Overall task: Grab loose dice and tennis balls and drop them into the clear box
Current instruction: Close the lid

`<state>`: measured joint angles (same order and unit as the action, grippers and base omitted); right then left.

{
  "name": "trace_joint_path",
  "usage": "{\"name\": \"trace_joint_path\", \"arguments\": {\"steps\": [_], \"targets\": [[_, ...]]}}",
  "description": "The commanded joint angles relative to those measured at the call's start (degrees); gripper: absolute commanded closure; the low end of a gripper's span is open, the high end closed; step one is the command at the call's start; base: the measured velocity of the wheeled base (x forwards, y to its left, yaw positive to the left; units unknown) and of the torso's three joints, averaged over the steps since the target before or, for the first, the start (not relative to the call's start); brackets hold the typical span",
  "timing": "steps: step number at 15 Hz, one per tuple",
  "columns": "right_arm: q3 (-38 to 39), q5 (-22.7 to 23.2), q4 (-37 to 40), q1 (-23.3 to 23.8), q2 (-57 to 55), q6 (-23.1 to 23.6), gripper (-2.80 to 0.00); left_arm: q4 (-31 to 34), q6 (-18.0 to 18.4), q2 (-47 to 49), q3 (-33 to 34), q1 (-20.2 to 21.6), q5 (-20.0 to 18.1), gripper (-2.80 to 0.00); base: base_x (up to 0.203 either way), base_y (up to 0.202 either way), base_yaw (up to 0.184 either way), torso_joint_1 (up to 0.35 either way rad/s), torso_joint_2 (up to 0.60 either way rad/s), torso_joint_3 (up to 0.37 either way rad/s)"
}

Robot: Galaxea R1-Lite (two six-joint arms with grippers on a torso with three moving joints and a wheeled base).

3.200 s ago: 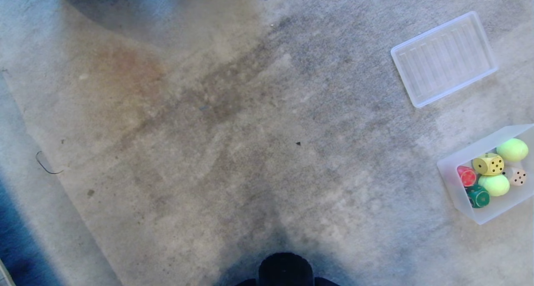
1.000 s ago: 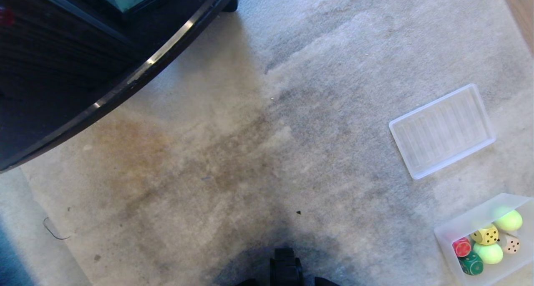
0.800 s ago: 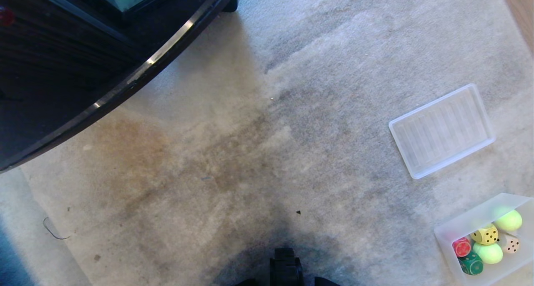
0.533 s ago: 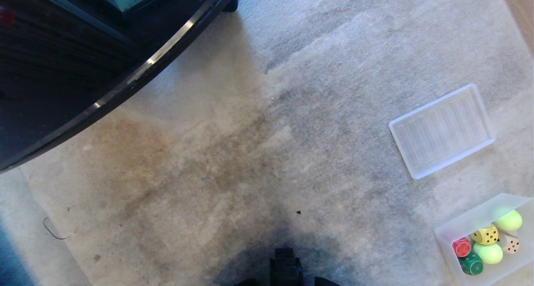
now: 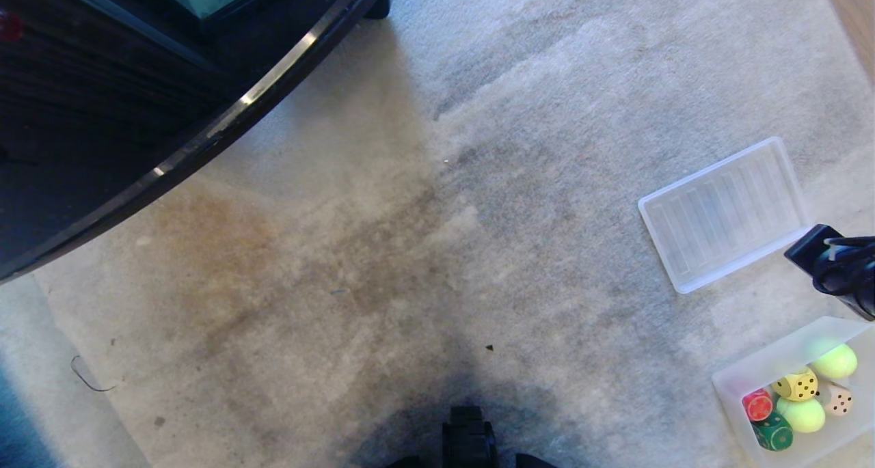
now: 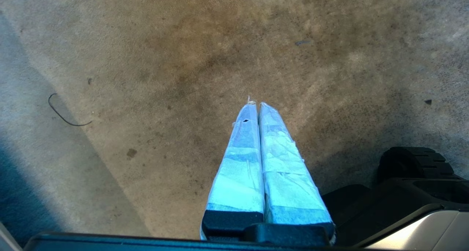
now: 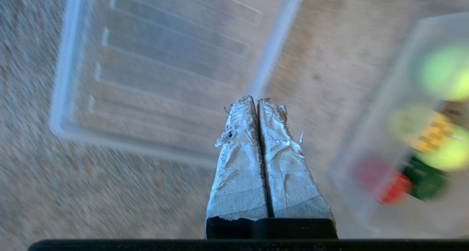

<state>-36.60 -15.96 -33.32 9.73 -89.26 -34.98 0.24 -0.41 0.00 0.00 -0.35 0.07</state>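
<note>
The translucent plastic clear box [image 5: 735, 379] lies skewed on the carpet's [image 5: 437, 249] right side, right gripper [image 7: 255, 100] pinched closed, empty.

Bright daylight washes the carpet [image 5: 478, 181], with a soft dark shadow at the near edge; the right wrist view is motion-smeared (the clear box [image 7: 370, 141] especially), the others sharp.

Black arm housing [image 5: 837, 266], tape-wrapped pale fingers [image 7: 238, 159], black base [image 5: 468, 444]
</note>
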Motion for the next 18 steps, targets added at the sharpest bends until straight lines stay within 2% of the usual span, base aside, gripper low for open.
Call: {"name": "trace_joint_path", "arguments": {"steps": [1,2,3,5,9,11,18], "targets": [[-1.47,2.61,-10.39,0.93,-13.01,-3.08,0.0,0.02,-0.02,0.0,0.0,0.0,0.01,0.0,0.0,0.0,0.0,0.0,0.0,0.0],[-1.93,3.74,-13.28,0.96,-15.58,-5.01,-0.62,0.02,-0.02,0.0,0.0,0.0,0.01,0.0,0.0,0.0,0.0,0.0,0.0,0.0],[-2.56,5.15,-14.49,0.95,-17.7,-6.82,-2.8,0.02,-0.02,0.0,0.0,0.0,0.01,0.0,0.0,0.0,0.0,0.0,0.0,0.0],[-3.52,9.53,-15.43,0.99,-20.74,-11.3,-2.8,0.02,-0.02,0.0,0.0,0.0,0.01,0.0,0.0,0.0,0.0,0.0,0.0,0.0],[-1.96,13.96,-15.51,1.92,-24.2,-16.72,-2.8,0.02,-0.02,0.0,0.0,0.0,0.01,0.0,0.0,0.0,0.0,0.0,0.0,0.0],[-1.74,18.02,-15.46,2.82,-24.73,-19.55,-2.8,0.02,-0.02,0.0,0.0,0.0,0.01,0.0,0.0,0.0,0.0,0.0,0.0,0.0],[-2.51,18.34,-15.73,3.45,-29.41,-25.4,-2.8,0.02,-0.02,0.0,0.0,0.0,0.01,0.0,0.0,0.0,0.0,0.0,0.0,0.0]]}}
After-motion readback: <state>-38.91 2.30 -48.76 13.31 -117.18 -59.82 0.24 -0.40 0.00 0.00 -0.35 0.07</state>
